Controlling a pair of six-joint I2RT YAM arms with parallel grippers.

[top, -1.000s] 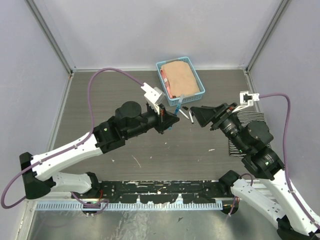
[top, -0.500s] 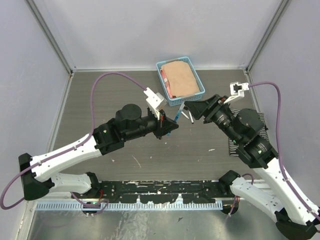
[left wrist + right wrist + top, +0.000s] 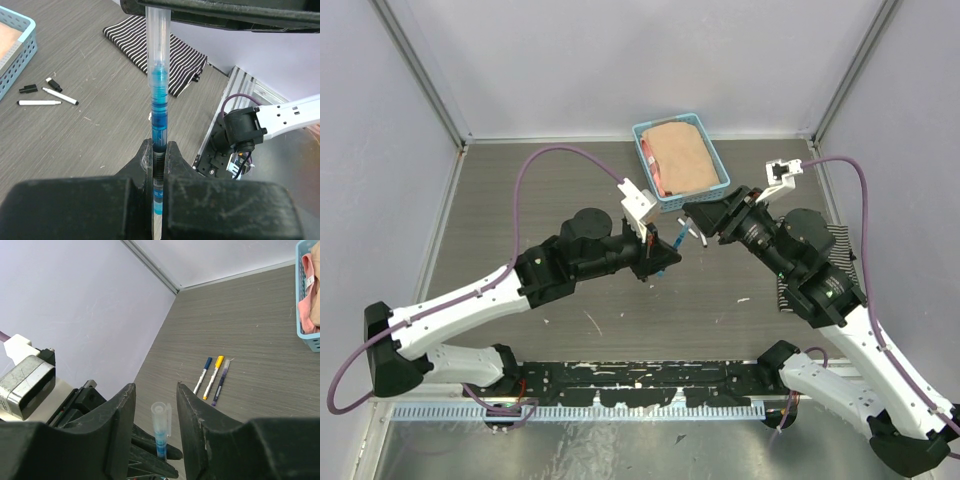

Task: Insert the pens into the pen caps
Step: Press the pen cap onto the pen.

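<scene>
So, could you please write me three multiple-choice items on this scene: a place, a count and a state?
1. Where does the striped cloth lie? A in a drawer; B on the table; C on a shelf.
2. How many pens lie side by side in the right wrist view? A one; B three; C six.
3. What state is the left gripper in? A open; B out of view; C shut on the blue-inked pen.
Key: B, it lies flat on the table; B, three lie together there; C, it clamps that pen upright.
</scene>
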